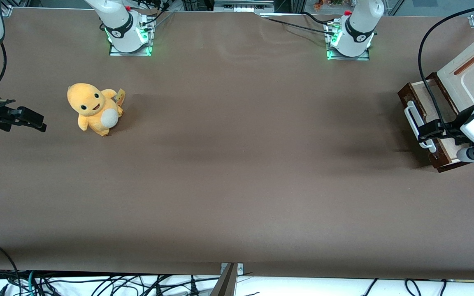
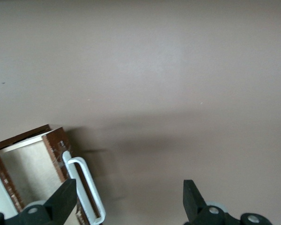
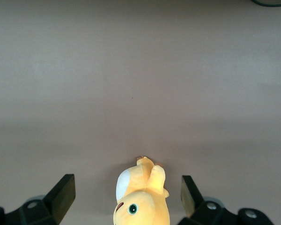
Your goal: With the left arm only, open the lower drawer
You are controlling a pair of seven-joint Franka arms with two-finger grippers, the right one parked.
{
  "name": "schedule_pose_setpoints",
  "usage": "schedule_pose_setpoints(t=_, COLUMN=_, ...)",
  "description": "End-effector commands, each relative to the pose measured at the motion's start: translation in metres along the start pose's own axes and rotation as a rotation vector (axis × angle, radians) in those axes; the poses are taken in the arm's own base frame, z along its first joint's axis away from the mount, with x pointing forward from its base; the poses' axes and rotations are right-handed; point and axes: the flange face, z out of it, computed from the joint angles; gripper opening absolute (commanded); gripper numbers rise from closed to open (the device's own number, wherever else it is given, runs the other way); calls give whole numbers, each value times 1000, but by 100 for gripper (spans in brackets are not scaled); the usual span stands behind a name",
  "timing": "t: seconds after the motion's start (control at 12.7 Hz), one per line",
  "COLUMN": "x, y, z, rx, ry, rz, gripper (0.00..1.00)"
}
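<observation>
Now end effector [image 2: 129, 201] open above white handle [image 2: 86, 190], lower drawer [image 1: 428, 109] out.

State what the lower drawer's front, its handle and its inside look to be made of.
Lower drawer front: dark brown wood, grain-like streaks, perhaps veneer. Handle: smooth white bar, probably plastic or painted metal. Inside: pale, matte, unfinished-looking wood or board. The gripper is open, one finger by the handle.
</observation>
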Motion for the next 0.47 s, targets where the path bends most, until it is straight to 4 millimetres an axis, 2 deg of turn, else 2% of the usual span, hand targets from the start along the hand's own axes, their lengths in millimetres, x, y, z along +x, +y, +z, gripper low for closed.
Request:
schedule_pose_setpoints(t=0.0, x=-9, y=-2, z=-4, rx=-71, ry=30, rz=17, gripper=100)
schedule_pose_setpoints(t=0.16, x=-10, y=-7, z=6, rx=-69, ry=9, rz=77, gripper=100)
schedule_pose_setpoints(t=0.24, x=-12, y=-16, z=7, rx=-65, ry=-3, rz=64, gripper=100)
schedule_pose_setpoints(t=0.4, x=-21, y=-19, z=13, rx=-49, ry=-85, rz=67, gripper=100)
